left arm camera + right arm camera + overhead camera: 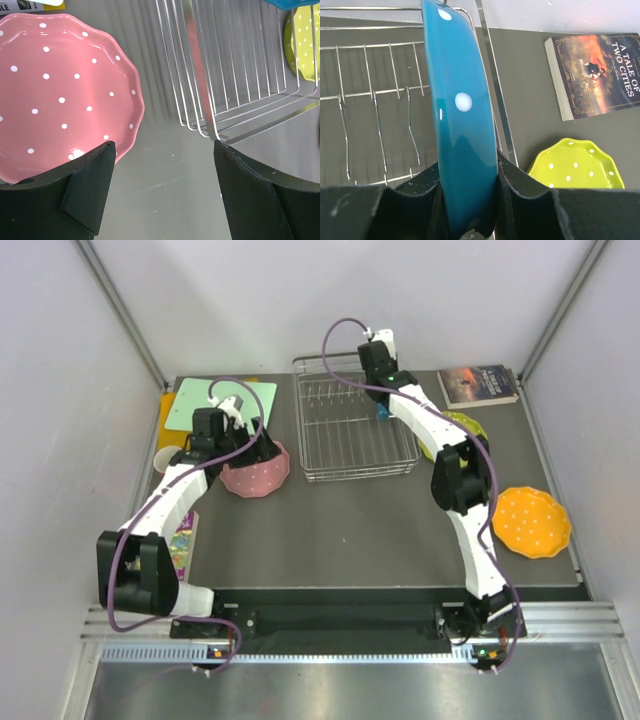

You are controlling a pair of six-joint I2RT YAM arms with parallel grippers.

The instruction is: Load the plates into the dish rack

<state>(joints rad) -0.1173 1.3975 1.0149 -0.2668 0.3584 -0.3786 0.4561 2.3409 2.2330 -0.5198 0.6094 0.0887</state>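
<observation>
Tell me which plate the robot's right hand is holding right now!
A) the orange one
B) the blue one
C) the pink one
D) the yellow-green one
B: in the right wrist view the right gripper is shut on the blue plate, holding it on edge, while the pink plate, the orange plate and the yellow-green plate are in no gripper.

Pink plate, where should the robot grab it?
Probably by the scalloped rim of the pink plate, on the edge toward the dish rack, where the open left tool hovers. The plate is too wide to straddle; only its thin rim fits between fingers.
</observation>
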